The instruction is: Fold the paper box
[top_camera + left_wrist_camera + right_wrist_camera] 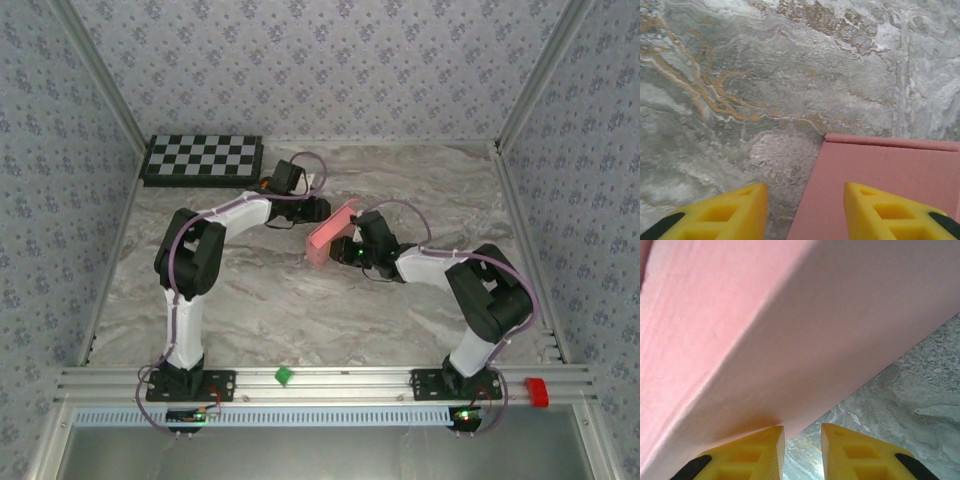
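The paper box point(332, 231) is pink card, standing tilted on the marble table between my two grippers. My left gripper point(317, 210) is at its far-left side and is open. In the left wrist view a flat pink panel point(890, 160) lies under the right finger point(890, 212), its edge running through the gap, and nothing is pinched. My right gripper point(348, 250) is at the box's near-right side. In the right wrist view a slanted pink panel point(790, 330) looms over the fingers and touches the left fingertip point(765, 442). The right jaws stand narrowly apart with bare table between them.
A checkerboard point(203, 158) lies at the back left. A small orange thing point(263, 183) sits beside the left wrist. On the front rail are a green block point(283, 376) and a red block point(537, 391). Patterned walls close in three sides.
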Robot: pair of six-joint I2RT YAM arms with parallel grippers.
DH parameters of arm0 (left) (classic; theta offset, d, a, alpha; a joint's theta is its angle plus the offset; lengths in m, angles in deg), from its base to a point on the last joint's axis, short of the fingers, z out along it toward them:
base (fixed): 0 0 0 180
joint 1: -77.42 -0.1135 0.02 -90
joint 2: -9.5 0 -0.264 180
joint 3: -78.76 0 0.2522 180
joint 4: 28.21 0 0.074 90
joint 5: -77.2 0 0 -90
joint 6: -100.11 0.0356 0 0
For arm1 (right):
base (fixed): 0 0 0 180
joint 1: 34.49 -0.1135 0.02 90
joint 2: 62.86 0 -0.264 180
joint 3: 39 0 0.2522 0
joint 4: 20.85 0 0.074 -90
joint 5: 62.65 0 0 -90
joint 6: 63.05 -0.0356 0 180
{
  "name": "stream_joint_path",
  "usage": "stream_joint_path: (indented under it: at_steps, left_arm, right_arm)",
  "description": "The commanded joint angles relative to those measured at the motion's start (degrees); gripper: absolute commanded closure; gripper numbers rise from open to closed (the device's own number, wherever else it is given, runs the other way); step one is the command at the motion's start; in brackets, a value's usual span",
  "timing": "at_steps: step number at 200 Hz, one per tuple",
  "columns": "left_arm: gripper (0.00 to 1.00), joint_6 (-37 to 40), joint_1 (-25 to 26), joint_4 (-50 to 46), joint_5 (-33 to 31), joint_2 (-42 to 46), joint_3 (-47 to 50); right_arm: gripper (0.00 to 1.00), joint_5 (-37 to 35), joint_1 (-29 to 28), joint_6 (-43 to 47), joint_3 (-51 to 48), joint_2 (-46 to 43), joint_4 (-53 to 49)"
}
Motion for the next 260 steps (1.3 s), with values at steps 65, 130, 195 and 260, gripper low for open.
stream_joint_path:
  at_steps: [65,130,195,260]
  left_arm:
    - [0.4,6.5,-1.0,-9.1,-10.9,8.9,-4.4]
    - [0.18,19.9,5.0,-17.8,-18.2,12.8,-8.0]
    - [0.17,30.9,12.3,-32.6,-24.5,3.9,-20.4]
    - [0.29,34.8,14.3,-38.0,-26.9,-1.9,-25.8]
  right_arm:
    - [0.69,-11.0,2.1,8.8,-0.3,-10.4,-13.3]
    - [0.65,-11.0,13.8,18.9,-3.9,-21.8,-23.9]
    - [0.63,-9.2,20.3,21.6,-5.1,-25.9,-26.1]
    - [0.63,-8.3,20.9,20.3,-6.3,-26.0,-24.2]
